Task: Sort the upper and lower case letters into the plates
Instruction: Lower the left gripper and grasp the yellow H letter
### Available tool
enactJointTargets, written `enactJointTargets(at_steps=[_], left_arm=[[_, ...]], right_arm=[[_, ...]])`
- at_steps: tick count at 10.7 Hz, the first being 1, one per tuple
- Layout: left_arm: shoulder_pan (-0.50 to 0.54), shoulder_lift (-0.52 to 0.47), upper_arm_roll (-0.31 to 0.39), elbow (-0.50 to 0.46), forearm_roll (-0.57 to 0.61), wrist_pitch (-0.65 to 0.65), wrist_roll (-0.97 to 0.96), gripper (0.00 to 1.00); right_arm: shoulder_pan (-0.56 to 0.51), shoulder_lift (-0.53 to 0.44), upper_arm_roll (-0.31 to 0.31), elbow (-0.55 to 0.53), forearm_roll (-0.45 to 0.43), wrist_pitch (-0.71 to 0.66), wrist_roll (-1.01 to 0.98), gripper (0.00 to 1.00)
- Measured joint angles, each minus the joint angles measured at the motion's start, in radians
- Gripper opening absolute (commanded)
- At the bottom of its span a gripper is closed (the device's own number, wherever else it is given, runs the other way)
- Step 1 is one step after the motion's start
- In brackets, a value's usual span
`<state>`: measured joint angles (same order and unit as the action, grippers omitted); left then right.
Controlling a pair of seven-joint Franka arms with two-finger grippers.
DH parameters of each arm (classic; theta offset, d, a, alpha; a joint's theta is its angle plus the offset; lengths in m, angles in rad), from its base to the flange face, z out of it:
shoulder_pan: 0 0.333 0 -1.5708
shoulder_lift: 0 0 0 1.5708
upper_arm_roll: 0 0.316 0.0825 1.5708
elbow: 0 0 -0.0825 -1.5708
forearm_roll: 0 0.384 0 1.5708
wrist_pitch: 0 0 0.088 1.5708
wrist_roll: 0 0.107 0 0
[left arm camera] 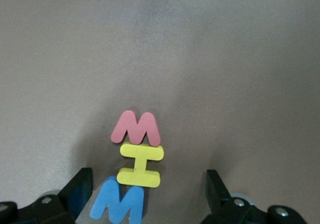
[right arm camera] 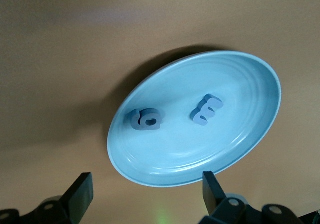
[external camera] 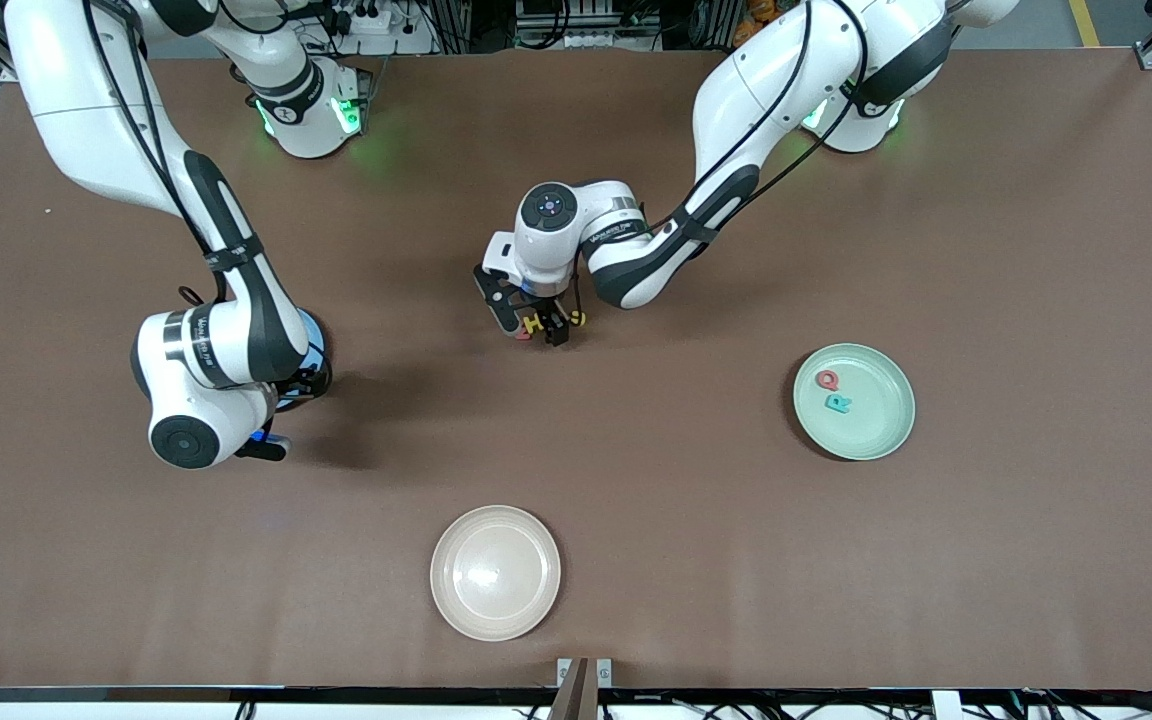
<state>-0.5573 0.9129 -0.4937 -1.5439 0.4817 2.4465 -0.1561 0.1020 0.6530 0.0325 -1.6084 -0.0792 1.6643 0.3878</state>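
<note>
Seven letters show. Three lie touching in a row mid-desk: a pink M (left arm camera: 135, 128), a yellow I (left arm camera: 140, 165) and a blue M (left arm camera: 119, 205), between the spread fingers of the released left gripper (external camera: 534, 328). The mint plate (external camera: 881, 430), toward the left arm's end, holds a red Q (external camera: 826, 380) and a teal letter (external camera: 838, 403). The blue plate (right arm camera: 150, 161) holds two blue letters (right arm camera: 207, 109) under the released right gripper (right arm camera: 145, 196). One cream plate (external camera: 495, 620) sits near the front edge.
</note>
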Motion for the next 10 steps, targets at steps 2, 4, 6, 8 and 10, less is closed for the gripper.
enactJointTargets(at_steps=[2, 4, 6, 8, 10], left_arm=[[0.0, 0.0, 0.0, 0.001, 0.0, 0.0, 0.0, 0.93], [0.0, 0.001, 0.001, 0.003, 0.0, 0.007, 0.0, 0.75], [0.0, 0.001, 0.003, 0.006, 0.0, 0.023, 0.0, 0.6], [-0.001, 0.001, 0.003, 0.01, 0.0, 0.023, 0.0, 0.5], [-0.001, 0.001, 0.003, 0.012, 0.0, 0.024, 0.0, 0.41]], right_arm=[[0.0, 0.0, 0.0, 0.0, 0.0, 0.0, 0.0, 0.96], [0.0, 0.0, 0.0, 0.0, 0.0, 0.0, 0.0, 0.96], [0.0, 0.0, 0.0, 0.0, 0.0, 0.0, 0.0, 0.96], [0.0, 0.0, 0.0, 0.0, 0.0, 0.0, 0.0, 0.96], [0.0, 0.0, 0.0, 0.0, 0.0, 0.0, 0.0, 0.96]])
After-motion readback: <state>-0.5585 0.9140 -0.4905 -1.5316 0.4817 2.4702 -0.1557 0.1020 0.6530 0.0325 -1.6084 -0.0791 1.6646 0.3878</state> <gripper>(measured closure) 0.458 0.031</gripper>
